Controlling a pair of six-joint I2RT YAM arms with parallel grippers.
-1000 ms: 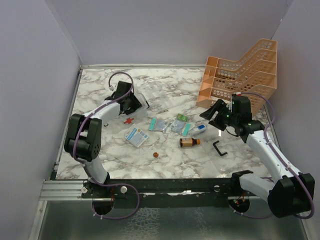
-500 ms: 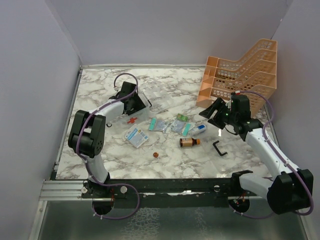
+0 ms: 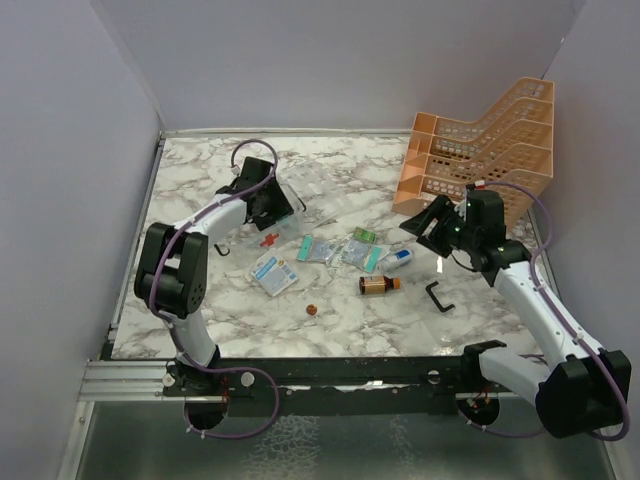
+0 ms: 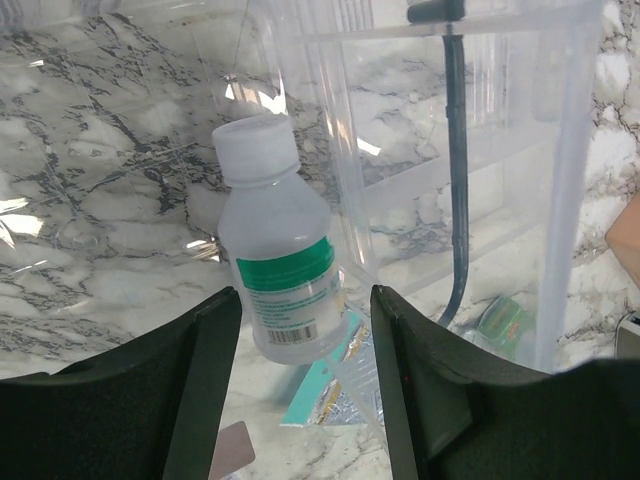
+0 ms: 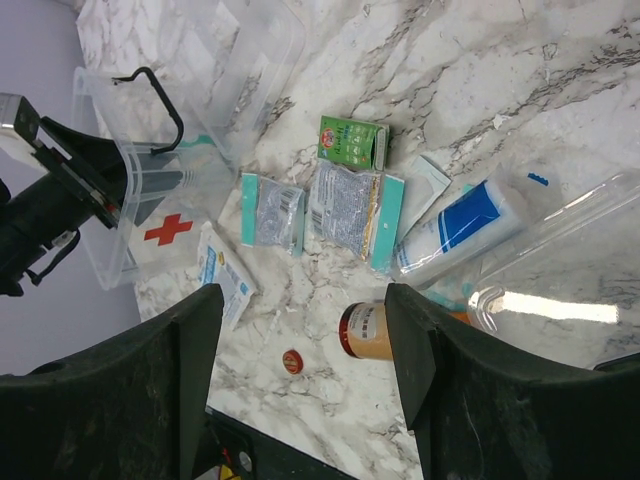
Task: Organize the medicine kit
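The medicine kit (image 3: 287, 205), a clear box with a red cross and a black handle, stands at the back left. It also shows in the right wrist view as the kit (image 5: 150, 200) and close up as the kit (image 4: 480, 150). My left gripper (image 3: 266, 204) is open at its near wall. A white bottle with a green label (image 4: 280, 270) lies just past the left gripper (image 4: 306, 295), with a gap to the right finger. My right gripper (image 3: 428, 228) hangs open above the loose items. Below this gripper (image 5: 305, 290) lie a brown bottle (image 5: 370, 330) and a red cap (image 5: 291, 361).
Loose on the marble are sachets (image 3: 320, 248), a green carton (image 3: 363, 235), a blue-and-white tube (image 3: 400, 258), a white packet (image 3: 272, 272) and a black U-shaped handle (image 3: 438, 296). The orange mesh rack (image 3: 480, 150) stands at the back right. A clear lid (image 5: 250, 50) lies behind the kit.
My left gripper has moved slightly right, and the kit's red cross has shifted right with it. The right arm has barely moved.
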